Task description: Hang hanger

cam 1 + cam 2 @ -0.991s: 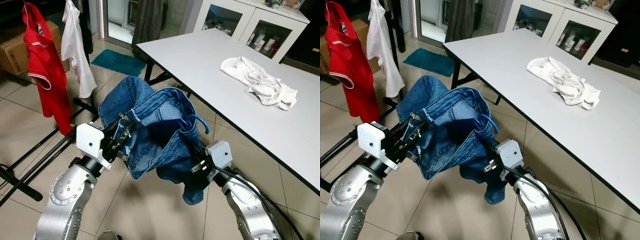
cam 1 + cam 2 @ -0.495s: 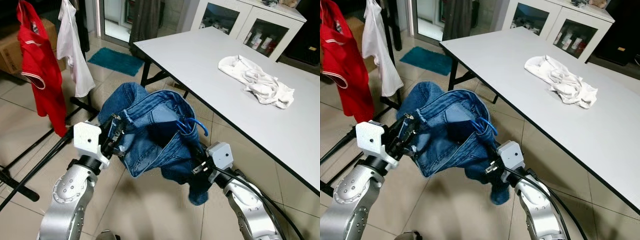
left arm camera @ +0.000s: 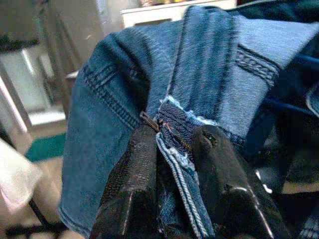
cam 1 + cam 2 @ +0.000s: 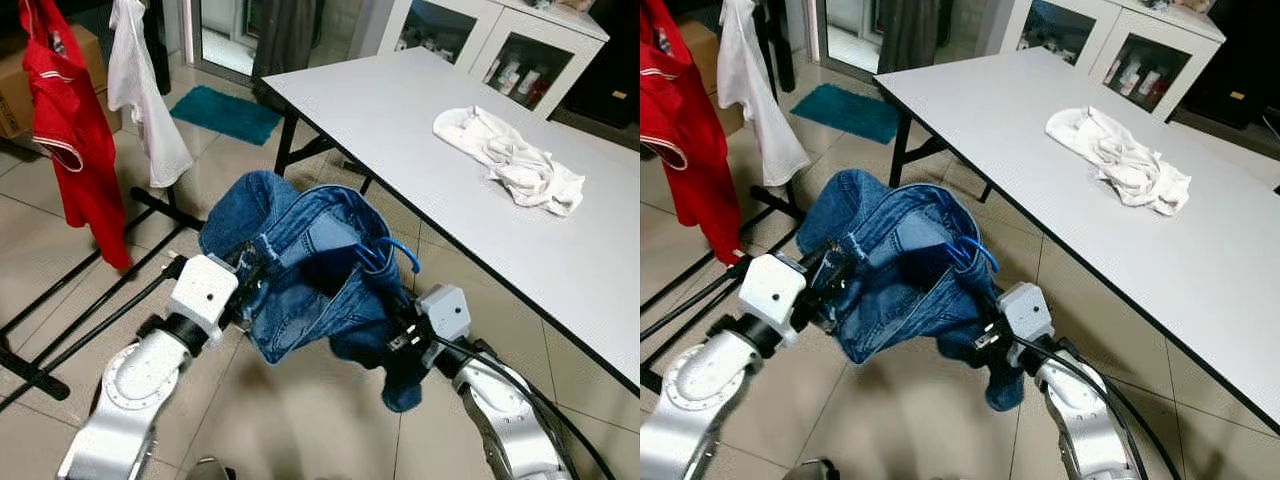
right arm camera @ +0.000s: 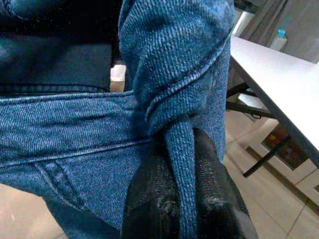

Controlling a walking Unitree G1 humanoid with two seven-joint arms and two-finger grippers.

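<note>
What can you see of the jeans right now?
The jeans are blue denim, bunched on a blue hanger and held in the air above the tiled floor beside the white table. The left gripper pinches a frayed seam edge; the right gripper clamps a fold. A leg end droops below the right gripper.

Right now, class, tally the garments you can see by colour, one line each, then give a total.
Blue: 1, the jeans pinched by both tools
Red: 1, the red shirt hanging on the rack
White: 2, the white shirt hanging beside it, and the white cloth crumpled on the table
Total: 4
</note>
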